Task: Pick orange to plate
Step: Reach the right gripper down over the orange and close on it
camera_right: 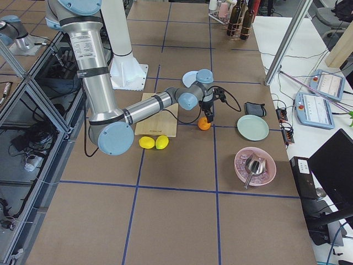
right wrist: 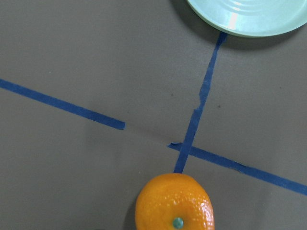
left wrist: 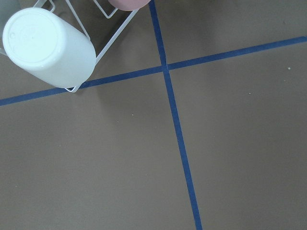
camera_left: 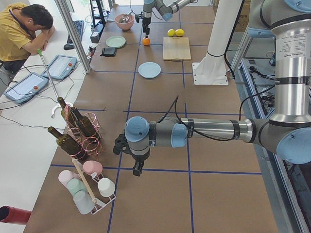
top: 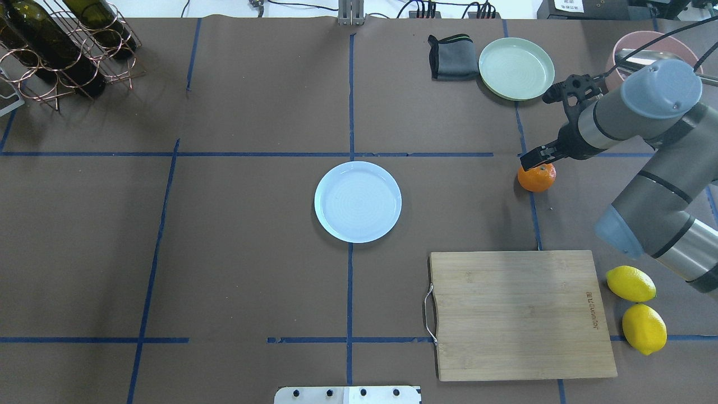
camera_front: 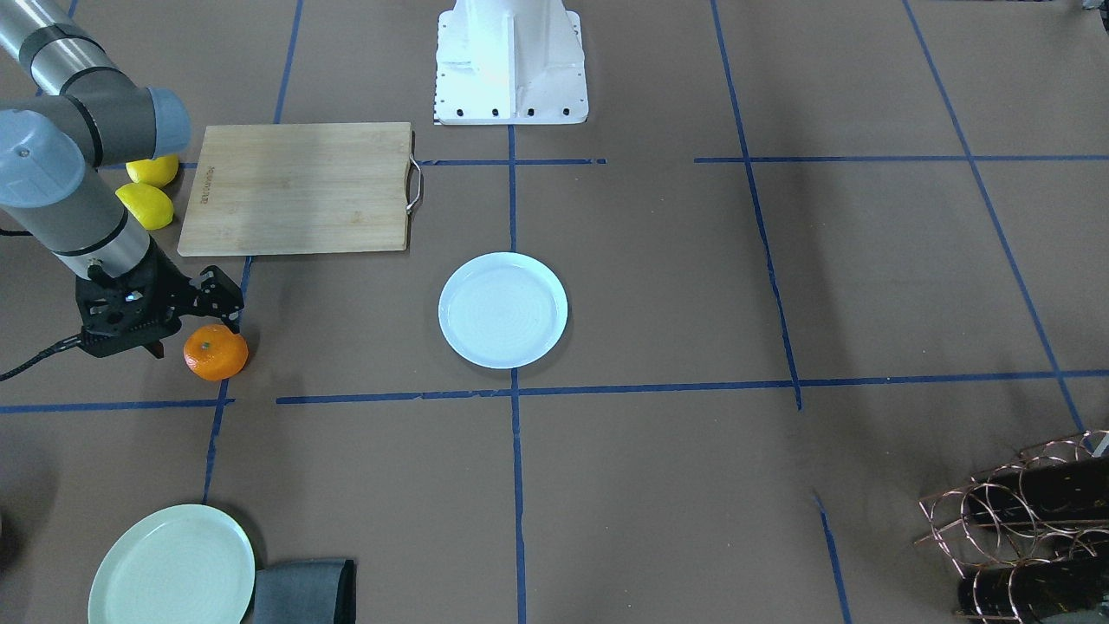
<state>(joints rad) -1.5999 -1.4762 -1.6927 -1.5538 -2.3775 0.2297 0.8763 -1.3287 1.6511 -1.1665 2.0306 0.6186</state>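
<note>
The orange [camera_front: 215, 352] [top: 537, 178] rests on the brown table, on a blue tape line, well to the right of the plate in the overhead view. The pale bluish-white plate [camera_front: 502, 309] [top: 358, 201] lies bare at the table's middle. My right gripper [camera_front: 196, 340] hangs just above the orange, open, fingers spread and holding nothing. In the right wrist view the orange [right wrist: 173, 203] fills the bottom edge and no fingers show. My left gripper [camera_left: 137, 170] hovers low over the table's far end; it is open.
A wooden cutting board [top: 519, 314] and two lemons [top: 631, 283] lie near the robot's right side. A pale green plate [top: 516, 68] and a grey cloth [top: 451, 56] sit beyond the orange. A wine-bottle rack [top: 61, 45] stands far left, and a cup rack [camera_left: 87, 187] is near the left gripper.
</note>
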